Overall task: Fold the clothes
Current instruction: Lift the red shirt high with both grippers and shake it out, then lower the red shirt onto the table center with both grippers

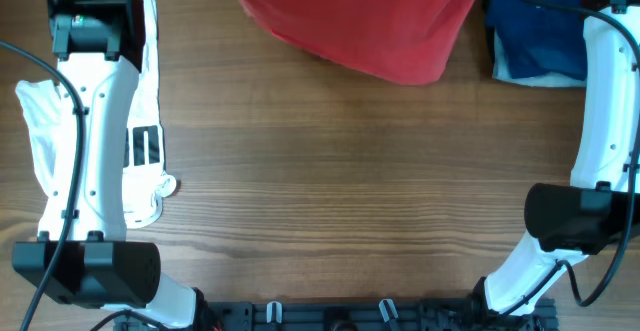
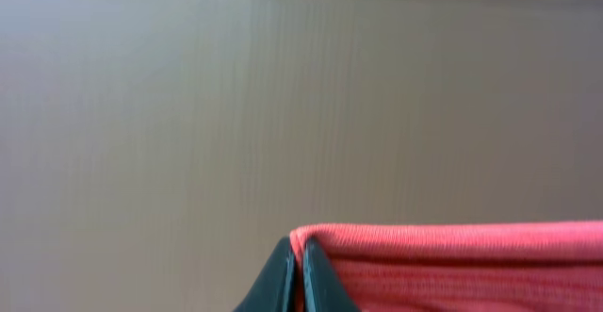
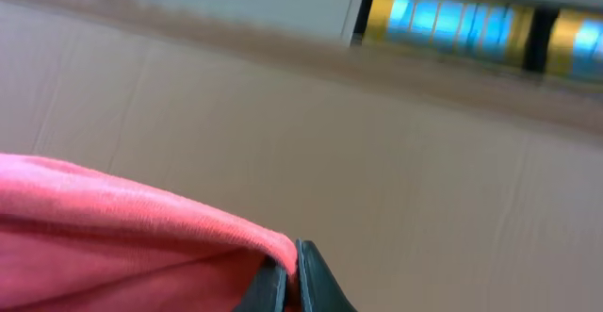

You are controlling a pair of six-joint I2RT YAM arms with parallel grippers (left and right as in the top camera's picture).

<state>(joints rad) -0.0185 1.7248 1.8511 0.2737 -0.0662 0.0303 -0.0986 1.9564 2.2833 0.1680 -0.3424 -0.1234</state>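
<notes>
Now: left gripper (image 2: 301, 279) pinched tight, jaws together on a hem of the red T-shirt (image 2: 452, 265); the cloth runs off to the right of its fingers. The right gripper (image 3: 294, 286) is likewise clamped on that shirt, fabric bunched to the left of its fingertips. Overhead: the shirt spans between the two arms at the far edge of the table (image 1: 330, 191), its lower edge sagging. A white T-shirt (image 1: 35, 121) with black print lies beneath the left arm (image 1: 95, 141). The blue garments (image 1: 530, 31) lie just beside the right arm (image 1: 605, 101), on its inner side.
</notes>
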